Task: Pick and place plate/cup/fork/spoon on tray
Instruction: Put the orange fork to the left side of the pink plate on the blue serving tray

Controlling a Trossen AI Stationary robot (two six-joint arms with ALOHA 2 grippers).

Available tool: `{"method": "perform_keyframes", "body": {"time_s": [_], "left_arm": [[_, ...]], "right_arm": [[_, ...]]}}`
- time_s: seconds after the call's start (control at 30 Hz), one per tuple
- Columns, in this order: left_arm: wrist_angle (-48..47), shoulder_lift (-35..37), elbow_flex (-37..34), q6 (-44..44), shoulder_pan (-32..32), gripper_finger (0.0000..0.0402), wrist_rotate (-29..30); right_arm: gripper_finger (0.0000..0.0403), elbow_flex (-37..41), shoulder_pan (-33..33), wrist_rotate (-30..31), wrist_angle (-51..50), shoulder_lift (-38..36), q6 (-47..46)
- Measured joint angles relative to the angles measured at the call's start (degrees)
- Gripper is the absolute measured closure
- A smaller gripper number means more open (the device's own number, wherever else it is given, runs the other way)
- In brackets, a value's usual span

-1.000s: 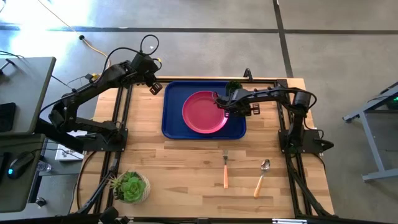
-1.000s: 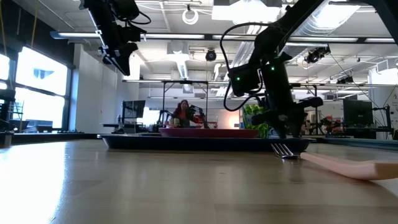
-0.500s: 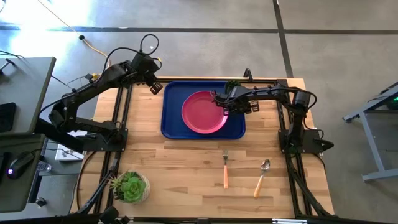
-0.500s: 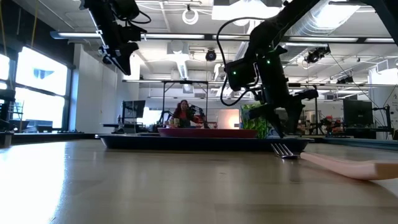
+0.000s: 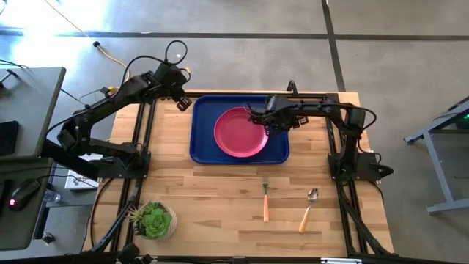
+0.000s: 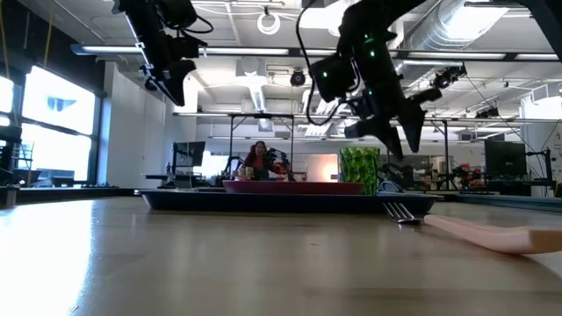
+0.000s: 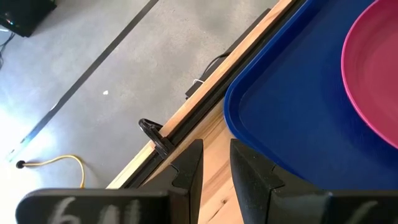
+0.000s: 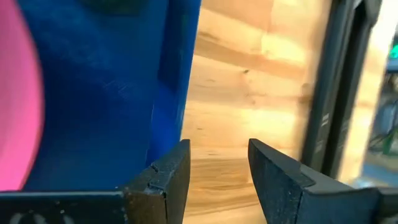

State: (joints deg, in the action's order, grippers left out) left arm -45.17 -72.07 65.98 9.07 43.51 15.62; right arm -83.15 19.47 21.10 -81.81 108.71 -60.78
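The pink-red plate (image 5: 240,132) lies flat in the dark-blue tray (image 5: 201,143). In the low view the green cup (image 6: 358,168) stands upright on the tray's right part. My right gripper (image 6: 399,140) hangs open beside the cup, clear of it, with only tray and table showing between its fingers (image 8: 217,165). The fork (image 5: 265,199) and the spoon (image 5: 308,207) lie flat on the wood near the front right. My left gripper (image 5: 182,104) is raised over the tray's far left corner, with a narrow empty gap between its fingers (image 7: 215,163).
A potted succulent (image 5: 152,220) stands at the near left of the table. Black rails (image 5: 143,139) run along the table's left and right sides. Bare wood (image 5: 220,198) lies between the tray and the near edge.
My right gripper has risen beside the cup and has rolled a little. The cup stays upright on the tray, now clear of the fingers.
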Motion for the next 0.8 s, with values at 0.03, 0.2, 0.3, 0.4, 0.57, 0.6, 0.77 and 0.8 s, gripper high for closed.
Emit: {"method": "perform_keyframes", "body": {"time_s": [0.03,0.2,0.3,0.4,0.57,0.6,0.77,0.8], "left_arm": [[0.0,0.0,0.0,-0.6,0.0,0.0332,0.1],[-0.2,0.0,0.0,-2.9,0.0,0.0328,2.0],[-0.2,0.0,0.0,-3.3,0.4,0.0315,3.1],[-0.3,0.0,0.0,-7.2,1.1,0.0293,3.4],[-2.4,0.0,0.0,-16.7,1.2,0.0267,-1.2],[-2.6,0.0,0.0,-17.9,1.1,0.0266,-2.9],[-3.3,0.0,0.0,-19.5,-0.8,0.0265,-11.0],[-3.7,0.0,0.0,-19.5,-1.2,0.0266,-11.9]], "right_arm": [[0.0249,-1.3,-0.4,0.5,-1.2,0.0,1.0],[0.0249,-8.0,-2.5,3.4,-5.5,-0.1,7.8],[0.0249,-12.3,-3.8,4.8,-7.3,-0.1,12.7],[0.0249,-16.5,-5.1,5.5,-8.3,-0.1,16.8],[0.0249,-22.4,-7.4,4.7,-8.2,-1.2,20.5],[0.0249,-23.4,-7.9,3.9,-8.3,-1.4,20.5],[0.0249,-27.0,-11.1,-1.4,-8.2,-2.4,15.6],[0.0249,-27.3,-11.9,-2.4,-8.2,-2.4,13.9]]}}
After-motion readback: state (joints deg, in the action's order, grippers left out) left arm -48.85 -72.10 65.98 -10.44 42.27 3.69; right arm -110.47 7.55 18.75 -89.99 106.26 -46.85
